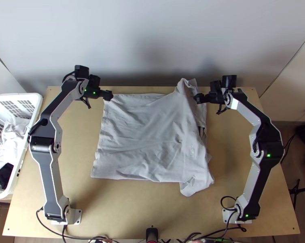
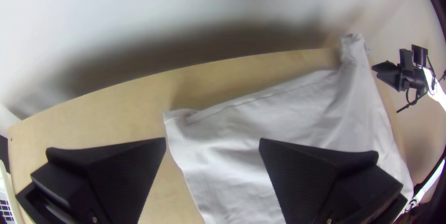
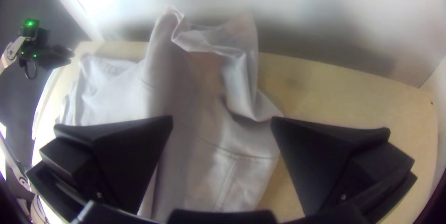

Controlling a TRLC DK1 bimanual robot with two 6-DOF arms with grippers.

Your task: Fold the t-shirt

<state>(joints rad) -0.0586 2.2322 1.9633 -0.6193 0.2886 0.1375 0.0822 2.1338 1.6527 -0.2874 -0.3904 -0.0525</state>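
Observation:
The light grey t-shirt [image 1: 144, 137] lies on the table, spread flat at its left with a straight hem, its right side folded over and bunched, a peak of cloth rising at the far right. My left gripper [image 1: 108, 95] is over the shirt's far left corner; in the left wrist view the left gripper [image 2: 213, 147] stands open, that corner [image 2: 179, 117] beyond its fingers. By the peak is my right gripper [image 1: 198, 98]. In the right wrist view, the right gripper [image 3: 222, 124] is open, with the raised, creased cloth [image 3: 204, 42] beyond its fingertips.
A white laundry basket [image 1: 21, 162] holding white and black cloth stands at the table's left edge. A pale wall [image 1: 144, 40] rises behind the far edge. Bare wood [image 1: 132, 206] lies along the near side, with cables at the edge.

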